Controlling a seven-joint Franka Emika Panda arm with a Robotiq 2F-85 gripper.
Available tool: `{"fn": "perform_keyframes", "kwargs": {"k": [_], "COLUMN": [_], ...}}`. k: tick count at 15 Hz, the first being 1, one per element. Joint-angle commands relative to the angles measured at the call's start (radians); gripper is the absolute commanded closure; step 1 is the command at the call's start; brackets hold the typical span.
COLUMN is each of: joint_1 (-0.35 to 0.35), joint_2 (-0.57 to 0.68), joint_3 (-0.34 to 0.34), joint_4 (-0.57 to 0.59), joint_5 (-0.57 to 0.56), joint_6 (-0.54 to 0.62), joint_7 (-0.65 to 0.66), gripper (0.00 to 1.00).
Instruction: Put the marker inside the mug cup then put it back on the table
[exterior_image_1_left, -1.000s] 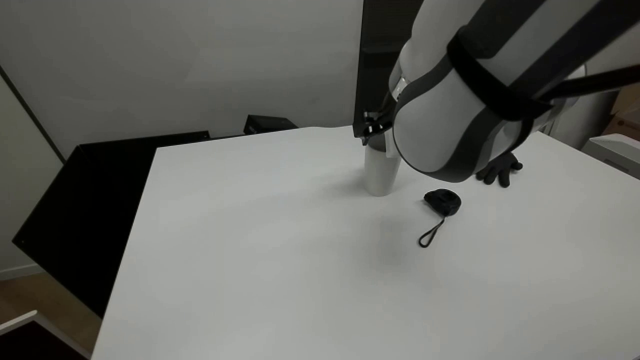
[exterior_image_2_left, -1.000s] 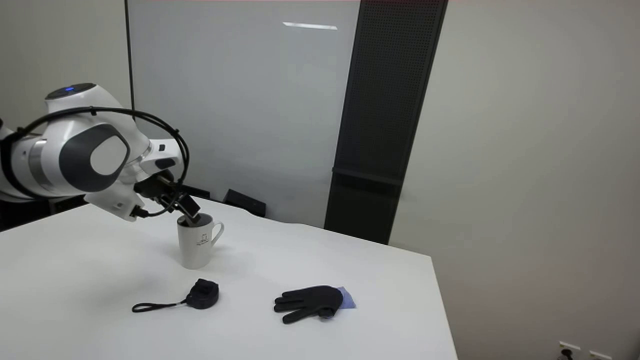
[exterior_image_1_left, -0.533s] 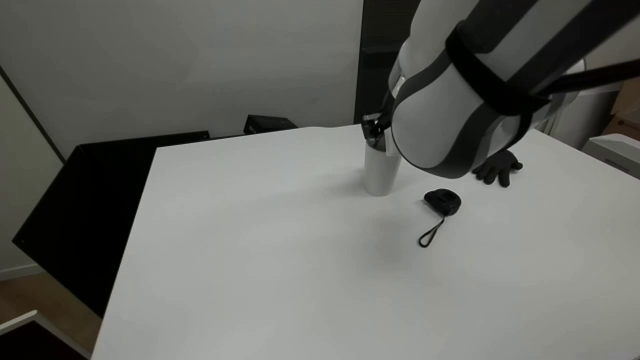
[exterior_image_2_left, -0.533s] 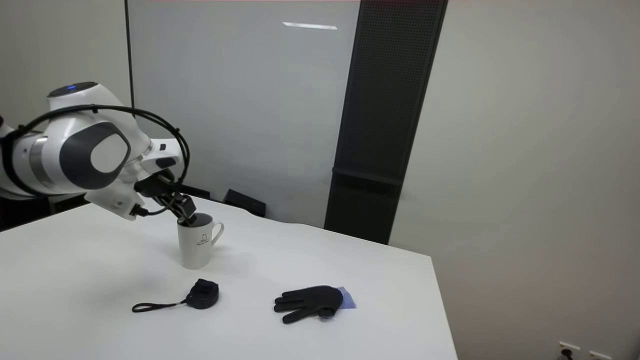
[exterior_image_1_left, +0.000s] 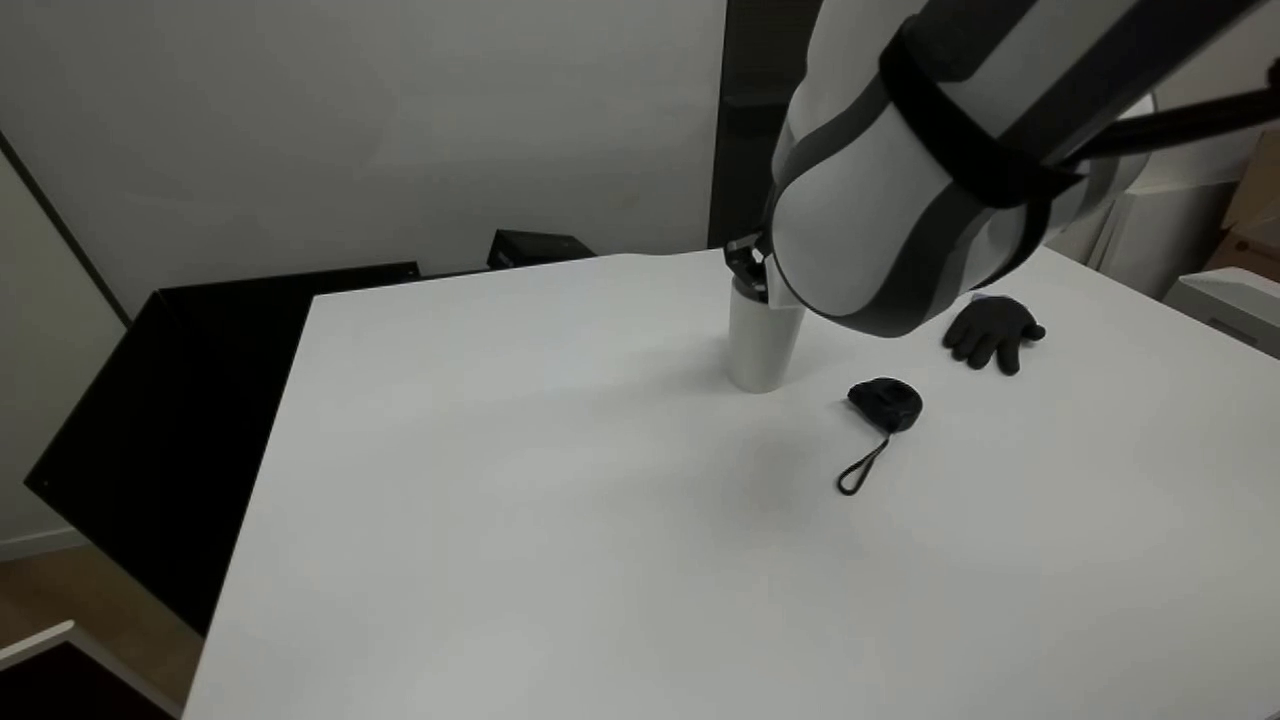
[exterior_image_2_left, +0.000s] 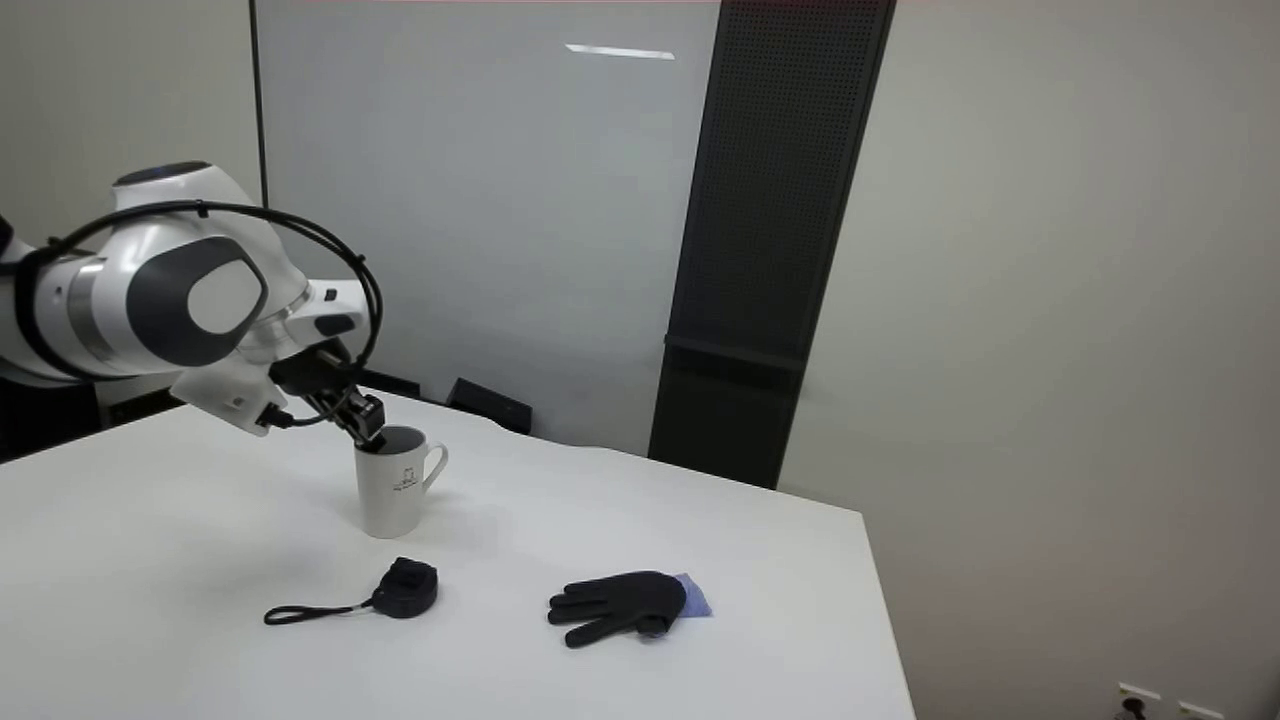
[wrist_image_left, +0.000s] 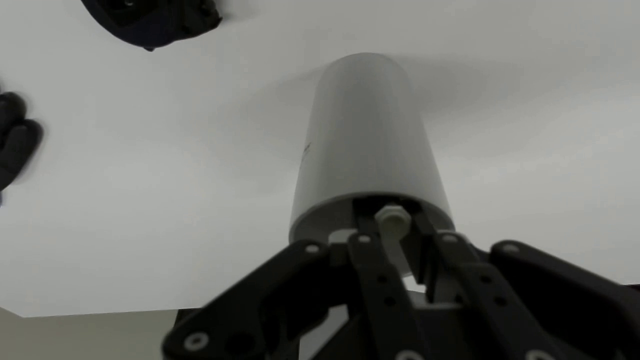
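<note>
White table (exterior_image_1_left: 480, 500) fills most of the lower frame in an exterior view. Tall black panel (exterior_image_2_left: 765, 250), upper ctr-right of frame, stands behind it. Robot arm (exterior_image_2_left: 215, 300) spans in from the left edge there; upper right in an exterior view (exterior_image_1_left: 870, 220). At its end, the gripper (exterior_image_2_left: 370, 438) slants down w/ fingertips in the mug's mouth, clenched on the marker, one finger each side (wrist view). Black glove (exterior_image_2_left: 617, 605) lies flat, lower ctr, w/ a bit of blue cloth (exterior_image_2_left: 694, 597) at the cuff; well apart from the mug. Mug cup (exterior_image_2_left: 390, 495) is upright on the table, left of ctr, handle to frame R, small dark print on its side. Black tape measure (exterior_image_2_left: 405, 590), lower left, near the mug; cut off at upper left in wrist view. Marker (wrist_image_left: 393, 223): btwn the fingertips, within the mug's mouth, just below & R of ctr in wrist view; only its pale end shows clearly.
</note>
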Motion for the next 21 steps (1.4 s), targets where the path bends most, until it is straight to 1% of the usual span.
{"fn": "perform_keyframes", "kwargs": {"k": [1,4,8,10,12,16,19,21], "joint_1": [-0.005,0.012,0.054,0.058,0.044,-0.004,-0.050,-0.094], "joint_2": [0.016,0.016,0.015,0.006,-0.010,-0.048,-0.080,-0.103], "joint_3": [-0.007,-0.043,-0.116,-0.133,-0.126,-0.087,-0.040,0.008], "joint_4": [0.037,0.065,0.097,0.113,0.135,0.187,0.214,0.233], "joint_5": [-0.031,-0.064,-0.119,-0.128,-0.134,-0.169,-0.209,-0.238], "joint_6": [-0.052,-0.069,-0.073,-0.087,-0.124,-0.226,-0.281,-0.317], "joint_7": [0.050,0.061,0.080,0.076,0.064,0.049,0.047,0.043], "gripper": [0.93,0.93,0.93,0.93,0.93,0.93,0.93,0.93]}}
